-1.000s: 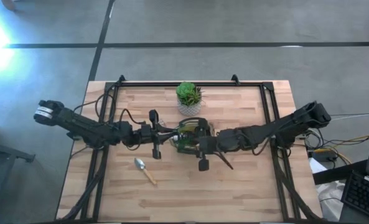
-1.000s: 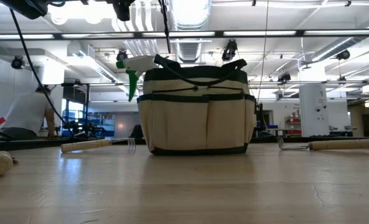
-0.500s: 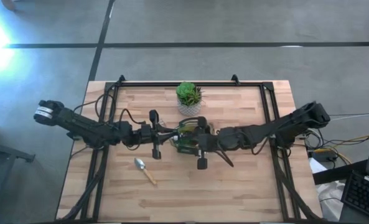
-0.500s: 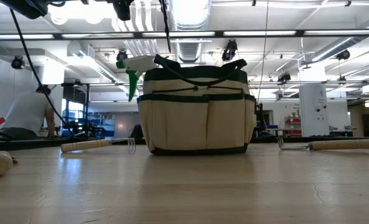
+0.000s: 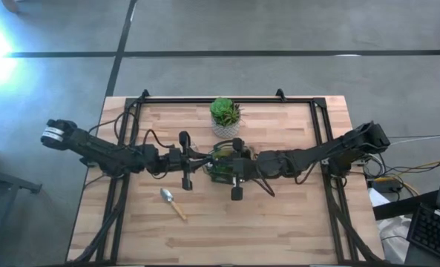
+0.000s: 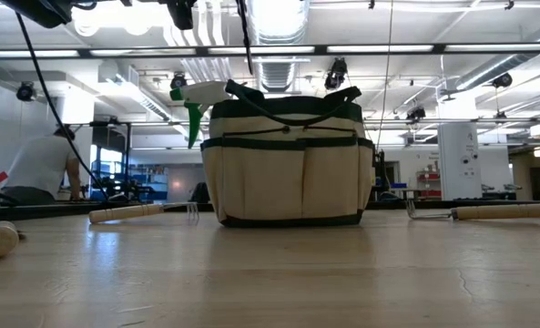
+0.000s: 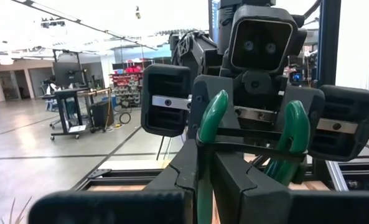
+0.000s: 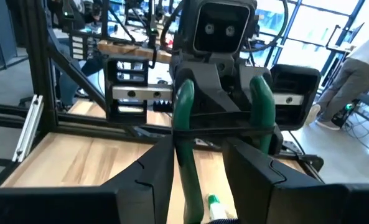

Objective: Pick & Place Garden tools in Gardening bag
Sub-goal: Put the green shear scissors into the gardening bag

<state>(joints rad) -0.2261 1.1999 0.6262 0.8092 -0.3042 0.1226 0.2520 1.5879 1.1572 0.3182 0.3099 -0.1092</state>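
Above the tan gardening bag (image 6: 288, 159), a pruner with green handles (image 7: 214, 118) stands upright between my two grippers. My left gripper (image 7: 212, 168) comes from the table's left and is shut on it. Facing it from the right, my right gripper (image 8: 200, 162) is open, with one green handle (image 8: 185, 143) between its fingers. The bag stands on its base, and a green-and-white spray bottle (image 6: 195, 98) sticks out of it. A silver trowel (image 5: 171, 202) lies in front of the bag. Two wooden-handled forks (image 6: 128, 212) (image 6: 497, 211) lie on either side of it. My left gripper pinches one green handle of the pruner (image 7: 203, 190) between its two fingers. The fingers come nearly level from the table's left. The pruner stands upright with its handle ends up, lifted clear over the bag. Whether my right gripper touches the handle between its fingers I cannot tell.
A green plant in a white pot (image 5: 225, 115) stands just behind the bag, toward the far edge. A black frame (image 5: 320, 126) runs along the table's left, right and far sides. A person (image 6: 42, 164) sits in the room beyond the table.
My right gripper has crept a little toward the table's left edge, closer to my left gripper and the pruner. My left gripper has kept still with the pruner.
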